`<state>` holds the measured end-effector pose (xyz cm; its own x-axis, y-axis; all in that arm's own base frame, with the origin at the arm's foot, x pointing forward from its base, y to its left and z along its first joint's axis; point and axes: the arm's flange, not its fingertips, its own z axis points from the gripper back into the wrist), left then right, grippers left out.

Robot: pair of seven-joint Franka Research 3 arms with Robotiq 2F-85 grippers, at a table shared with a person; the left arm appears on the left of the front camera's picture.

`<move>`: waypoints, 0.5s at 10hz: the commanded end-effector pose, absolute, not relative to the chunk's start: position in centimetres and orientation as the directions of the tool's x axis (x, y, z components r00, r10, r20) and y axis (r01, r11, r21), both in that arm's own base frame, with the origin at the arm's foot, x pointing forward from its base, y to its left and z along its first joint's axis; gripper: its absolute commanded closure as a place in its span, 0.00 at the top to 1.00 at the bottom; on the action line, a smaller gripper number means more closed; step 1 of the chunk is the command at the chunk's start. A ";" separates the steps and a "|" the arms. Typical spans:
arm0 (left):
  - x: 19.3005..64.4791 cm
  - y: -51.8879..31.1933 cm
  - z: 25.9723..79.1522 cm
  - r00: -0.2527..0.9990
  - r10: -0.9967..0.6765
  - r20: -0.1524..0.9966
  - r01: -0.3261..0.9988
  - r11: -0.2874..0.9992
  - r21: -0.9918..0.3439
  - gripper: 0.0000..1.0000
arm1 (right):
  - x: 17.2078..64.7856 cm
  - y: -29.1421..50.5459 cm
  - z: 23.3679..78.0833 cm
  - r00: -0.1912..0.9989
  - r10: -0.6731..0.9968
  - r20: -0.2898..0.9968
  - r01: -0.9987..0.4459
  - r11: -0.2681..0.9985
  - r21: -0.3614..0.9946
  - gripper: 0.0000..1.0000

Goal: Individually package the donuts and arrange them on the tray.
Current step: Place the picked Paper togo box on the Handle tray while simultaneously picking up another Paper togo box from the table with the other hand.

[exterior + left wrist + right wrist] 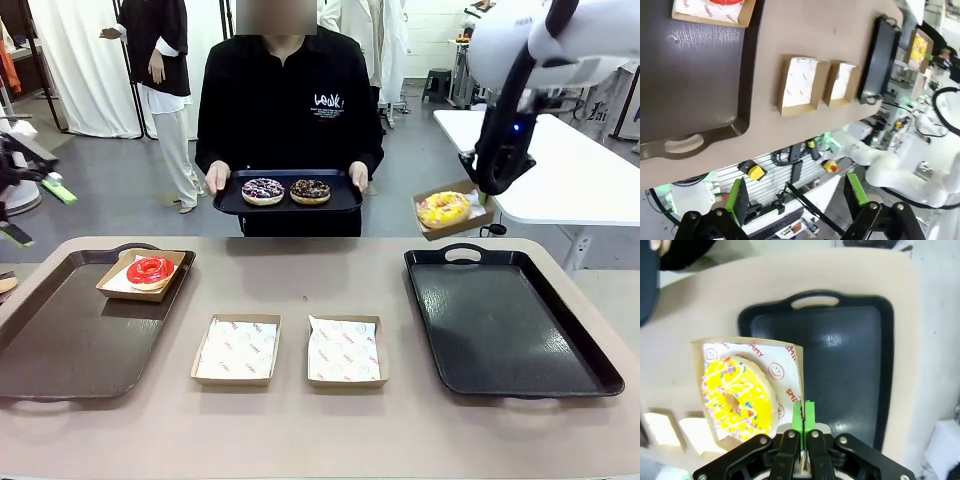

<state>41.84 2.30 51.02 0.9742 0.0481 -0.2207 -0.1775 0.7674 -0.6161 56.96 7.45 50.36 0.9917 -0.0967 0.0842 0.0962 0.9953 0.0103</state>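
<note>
While in pinched box [782, 365], yellow donut [737, 397] beside jaws

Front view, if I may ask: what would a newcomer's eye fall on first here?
The right gripper pinches the wall of a box holding the yellow donut, lifted clear of the table near the black tray's far handle. Across the table a person holds out a small tray with two chocolate donuts. At the left, the red donut sits boxed on the brown tray.
</note>
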 end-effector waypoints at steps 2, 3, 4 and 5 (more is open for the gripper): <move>40.9 -4.8 47.8 0.977 0.077 -0.198 -0.160 0.878 -0.450 1.00 | 56.4 4.7 47.2 0.989 -0.102 0.103 0.098 0.994 0.050 0.01; 40.7 -6.9 46.9 0.981 0.082 -0.177 -0.148 0.903 -0.404 1.00 | 56.4 4.1 46.2 0.991 -0.092 0.100 0.086 0.995 0.055 0.01; 40.2 -8.7 46.0 0.986 0.078 -0.146 -0.128 0.921 -0.367 1.00 | 56.2 3.7 45.5 0.991 -0.081 0.103 0.076 0.995 0.057 0.01; 39.6 -10.4 45.0 0.993 0.070 -0.097 -0.098 0.940 -0.328 1.00 | 56.0 3.4 45.1 0.991 -0.074 0.110 0.067 0.996 0.064 0.01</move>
<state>40.59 -9.71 45.71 0.9889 0.0393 -0.1434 -0.0929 0.9161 -0.3899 56.56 3.81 45.51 0.9911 -0.0999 0.0880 0.0979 0.9948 0.0263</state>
